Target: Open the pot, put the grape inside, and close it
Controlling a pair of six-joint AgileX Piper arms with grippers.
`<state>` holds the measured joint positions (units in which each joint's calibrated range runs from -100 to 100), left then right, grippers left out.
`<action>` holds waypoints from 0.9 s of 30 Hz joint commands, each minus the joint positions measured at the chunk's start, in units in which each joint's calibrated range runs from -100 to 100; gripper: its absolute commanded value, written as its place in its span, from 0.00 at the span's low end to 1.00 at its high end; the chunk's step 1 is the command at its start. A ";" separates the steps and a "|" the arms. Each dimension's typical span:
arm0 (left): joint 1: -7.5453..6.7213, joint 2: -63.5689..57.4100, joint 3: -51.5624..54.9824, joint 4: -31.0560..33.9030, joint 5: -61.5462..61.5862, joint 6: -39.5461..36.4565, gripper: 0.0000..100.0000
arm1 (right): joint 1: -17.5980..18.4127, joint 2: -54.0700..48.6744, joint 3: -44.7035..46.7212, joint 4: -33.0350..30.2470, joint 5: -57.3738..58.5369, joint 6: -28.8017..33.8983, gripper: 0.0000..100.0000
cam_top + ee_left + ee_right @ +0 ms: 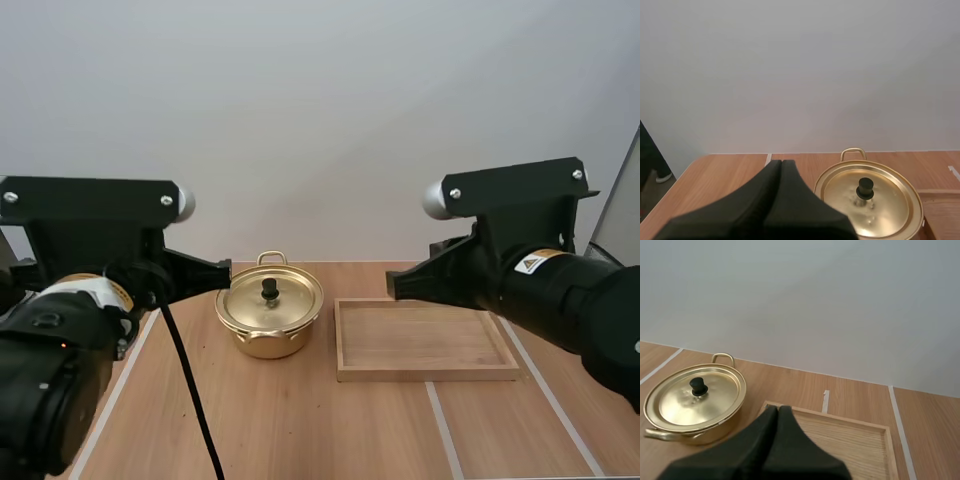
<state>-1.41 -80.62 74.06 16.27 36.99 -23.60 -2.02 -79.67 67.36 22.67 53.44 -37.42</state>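
Plainly, the pot stands on the desk a little left of centre in the high view. Its lid is on and lies flat inside the rim, with the black knob upright at the lid's middle. One loop handle shows at the pot's far side. Right of the pot, at centre right of the frame, lies the tray, close beside the pot but not touching it; a narrow strip of bare desk shows between them. White tape runs in lines across the desk at the lower right.

The left end effector has its fingers pressed together into one dark wedge, with nothing held. In the left wrist view the pot sits just beyond and beside the wedge's tip. In the high view this arm reaches in from the left edge, its tip pointing at the pot's left rim.

The right end effector is likewise pressed together on nothing. In the right wrist view its tip lies over the tray's far left corner, with the pot off to one side. In the high view it points in from the right, above the tray's left end.
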 commanded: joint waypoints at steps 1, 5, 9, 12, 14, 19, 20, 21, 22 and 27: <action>0.09 -0.26 5.71 0.67 -10.89 2.07 0.00 | 0.05 -0.53 3.73 -0.32 -5.74 -3.57 0.00; 0.09 -0.26 13.40 0.67 -21.75 2.09 0.00 | 0.05 -0.53 9.03 -0.67 -13.52 -4.64 0.00; 0.09 -0.26 20.34 0.67 -28.59 2.09 0.00 | 0.05 -0.53 15.12 -0.75 -19.83 -4.64 0.00; 0.09 -0.26 24.28 0.67 -31.56 2.00 0.00 | 0.05 -0.53 19.40 -0.75 -23.97 -4.64 0.00; 0.09 -0.26 25.94 0.67 -32.10 1.33 0.00 | 0.05 -0.53 22.16 -0.75 -26.60 -4.64 0.00; 0.09 -0.26 25.94 0.67 -28.18 -0.55 0.00 | 0.05 -0.53 27.35 -0.75 -30.53 -4.64 0.00; 0.09 -0.26 25.94 0.67 -27.45 -0.55 0.00 | 0.05 -0.53 28.11 -0.75 -30.97 -4.64 0.00; 0.09 -0.26 25.94 0.67 -27.04 -0.55 0.00 | 0.05 -0.53 28.49 -0.75 -31.52 -4.64 0.00; 0.09 -0.26 25.94 0.67 -26.47 -0.55 0.00 | 0.05 -0.53 28.96 -0.75 -31.90 -4.64 0.00; 0.09 -0.26 25.94 0.84 -25.35 -0.55 0.00 | 0.05 -0.53 29.68 -0.75 -32.30 -4.64 0.00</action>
<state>-1.41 -80.62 99.77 16.46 11.58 -23.41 -2.02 -79.79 96.86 22.24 22.88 -41.53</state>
